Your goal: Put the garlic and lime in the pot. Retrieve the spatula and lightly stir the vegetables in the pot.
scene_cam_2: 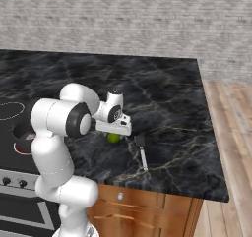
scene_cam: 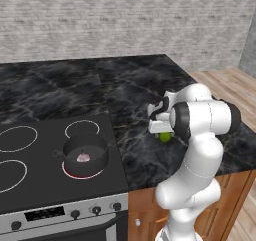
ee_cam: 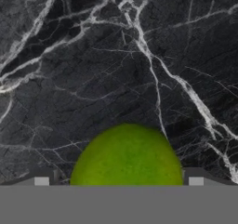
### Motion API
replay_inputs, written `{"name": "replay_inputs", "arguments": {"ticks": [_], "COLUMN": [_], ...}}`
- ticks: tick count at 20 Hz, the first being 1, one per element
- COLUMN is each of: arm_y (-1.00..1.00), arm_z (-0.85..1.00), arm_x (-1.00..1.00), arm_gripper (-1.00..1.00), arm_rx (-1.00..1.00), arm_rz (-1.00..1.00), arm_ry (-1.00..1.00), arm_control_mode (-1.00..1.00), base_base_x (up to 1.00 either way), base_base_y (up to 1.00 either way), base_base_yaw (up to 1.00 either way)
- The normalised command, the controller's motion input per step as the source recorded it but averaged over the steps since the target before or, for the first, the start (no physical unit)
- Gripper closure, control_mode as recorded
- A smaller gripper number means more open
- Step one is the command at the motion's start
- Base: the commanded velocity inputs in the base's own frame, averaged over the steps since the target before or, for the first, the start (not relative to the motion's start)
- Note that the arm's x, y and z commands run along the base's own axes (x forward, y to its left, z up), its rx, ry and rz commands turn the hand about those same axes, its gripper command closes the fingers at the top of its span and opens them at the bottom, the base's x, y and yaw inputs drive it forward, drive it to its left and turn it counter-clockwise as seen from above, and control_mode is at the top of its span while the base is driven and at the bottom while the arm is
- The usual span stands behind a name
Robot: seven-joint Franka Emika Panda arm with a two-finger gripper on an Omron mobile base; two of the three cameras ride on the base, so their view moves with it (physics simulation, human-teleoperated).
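The yellow-green lime (scene_cam: 164, 137) (scene_cam_2: 113, 137) lies on the black marble counter, right of the stove. My gripper (scene_cam: 162, 132) (scene_cam_2: 113, 133) (ee_cam: 118, 181) hangs straight over it, open. In the hand view the lime (ee_cam: 128, 153) sits between my two fingertips (ee_cam: 42, 180), and whether they touch it cannot be told. The pale garlic (scene_cam: 83, 157) rests inside the dark grey pot (scene_cam: 98, 162) on the stove's front right burner. A dark-headed spatula (scene_cam_2: 141, 151) with a pale handle lies on the counter just right of the lime.
The stove (scene_cam: 45, 180) has several burner rings, and the one under the pot glows red. The counter's front edge (scene_cam_2: 162, 188) runs close in front of the spatula. A brick wall (scene_cam: 150, 25) backs the counter.
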Motion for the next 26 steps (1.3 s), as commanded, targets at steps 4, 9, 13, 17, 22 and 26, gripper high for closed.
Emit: {"name": "replay_inputs", "arguments": {"ticks": [4,9,13,17,22,26], "arm_y": [0.00,0.03,0.03,0.05,0.06,0.21], "arm_z": [-0.12,-0.11,0.00,0.00,0.05,0.44], "arm_x": [-0.19,-0.01,0.00,0.00,-0.27,-0.68], "arm_gripper": [-1.00,-1.00,-1.00,1.00,1.00,1.00], "arm_rx": [0.00,0.00,0.00,0.00,0.00,0.00], "arm_rz": [0.00,0.00,0.00,0.00,0.00,0.01], "arm_ry": [0.01,0.07,0.04,0.05,0.00,-0.09], "arm_control_mode": [-1.00,-1.00,-1.00,-1.00,-1.00,-1.00], "base_base_x": [0.00,0.00,0.00,0.00,0.00,0.00], "base_base_y": [0.00,0.00,0.00,0.00,0.00,0.00], "base_base_yaw": [0.00,0.00,0.00,0.00,0.00,0.00]}}
